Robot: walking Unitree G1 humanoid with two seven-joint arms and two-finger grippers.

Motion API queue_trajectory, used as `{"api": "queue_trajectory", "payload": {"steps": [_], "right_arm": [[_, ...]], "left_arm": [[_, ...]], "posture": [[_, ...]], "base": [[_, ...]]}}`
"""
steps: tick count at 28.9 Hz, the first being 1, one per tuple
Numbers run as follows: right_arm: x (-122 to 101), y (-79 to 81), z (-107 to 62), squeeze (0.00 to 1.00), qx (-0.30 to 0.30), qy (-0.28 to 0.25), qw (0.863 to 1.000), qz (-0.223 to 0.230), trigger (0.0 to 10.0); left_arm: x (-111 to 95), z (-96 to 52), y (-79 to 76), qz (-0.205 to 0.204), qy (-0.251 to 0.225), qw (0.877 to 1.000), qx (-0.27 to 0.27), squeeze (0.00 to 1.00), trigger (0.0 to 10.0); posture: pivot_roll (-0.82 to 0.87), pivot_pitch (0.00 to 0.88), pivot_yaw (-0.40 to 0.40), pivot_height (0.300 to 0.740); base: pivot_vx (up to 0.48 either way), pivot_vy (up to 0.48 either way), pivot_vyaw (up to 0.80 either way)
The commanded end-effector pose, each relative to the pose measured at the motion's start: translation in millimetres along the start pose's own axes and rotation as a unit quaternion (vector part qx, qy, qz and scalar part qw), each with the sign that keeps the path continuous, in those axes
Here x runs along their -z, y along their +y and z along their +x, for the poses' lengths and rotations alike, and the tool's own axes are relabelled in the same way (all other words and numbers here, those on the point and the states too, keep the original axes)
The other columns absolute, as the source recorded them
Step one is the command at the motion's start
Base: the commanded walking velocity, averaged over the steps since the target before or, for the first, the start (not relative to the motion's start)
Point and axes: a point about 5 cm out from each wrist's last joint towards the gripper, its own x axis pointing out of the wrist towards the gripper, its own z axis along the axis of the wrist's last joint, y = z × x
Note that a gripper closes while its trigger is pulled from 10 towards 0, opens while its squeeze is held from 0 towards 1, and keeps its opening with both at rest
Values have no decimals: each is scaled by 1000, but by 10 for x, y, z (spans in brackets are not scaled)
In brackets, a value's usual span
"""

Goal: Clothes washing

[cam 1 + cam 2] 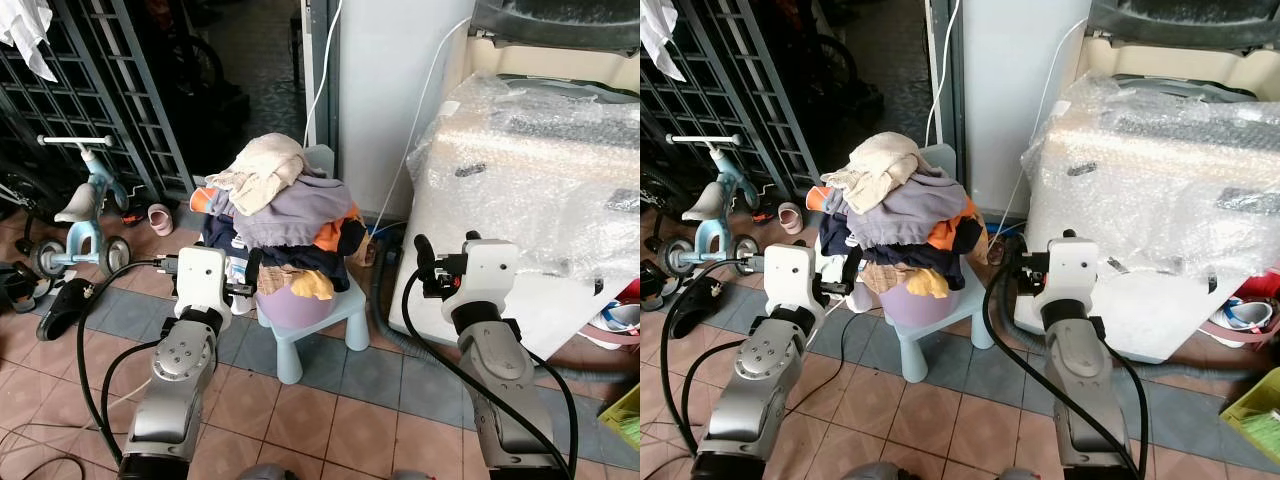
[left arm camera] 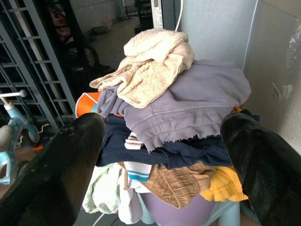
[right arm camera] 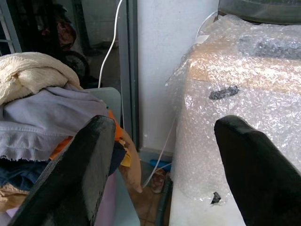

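facing the clothes pile (image 2: 169, 113), the left gripper (image 2: 160, 155) hangs spread just short of it, touching nothing

Home laundry corner, semi-outdoor utility area. Worn tiled floor (image 1: 330, 400), metal security grille (image 1: 110, 110) and a child's tricycle (image 1: 85, 215) off beyond the left tool (image 2: 160, 155). Heaped clothes pile (image 1: 280, 215) on a small plastic chair (image 1: 335, 310) just ahead of it. Bubble-wrapped washing machine (image 1: 530, 170) just ahead of the right tool (image 3: 160, 165).
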Motion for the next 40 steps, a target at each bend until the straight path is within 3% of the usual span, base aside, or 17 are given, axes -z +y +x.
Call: {"api": "queue_trajectory", "payload": {"steps": [1,9,12,30,37,40], "right_arm": [[-65,24,-6,0,-7,-10,1000,-13,10000],[-62,101,-13,0,-28,-14,999,-26,10000],[-98,110,-6,0,-39,-22,997,-69,10000],[-179,169,54,0,-89,-46,993,-61,10000],[-188,206,119,0,-115,-48,990,-61,10000],[-194,220,234,0,-111,-45,990,-74,10000]], "left_arm": [[28,-20,8,-2,7,1000,-6,0,10000],[59,-42,50,-10,8,1000,-12,0,10000],[51,-31,54,-11,8,1000,-12,0,10000],[59,-46,19,-17,10,1000,-12,0,10000],[69,-33,5,-16,16,1000,-14,0,10000],[59,-44,-2,-21,16,1000,-13,0,10000]], "posture": [[-105,0,65,740],[-104,0,63,740],[-105,0,64,740],[-100,0,59,740],[-91,0,56,740],[-80,0,51,740]], "base": [[0,0,0],[205,0,0],[480,0,0],[478,0,779],[89,0,114],[235,0,0]]}}
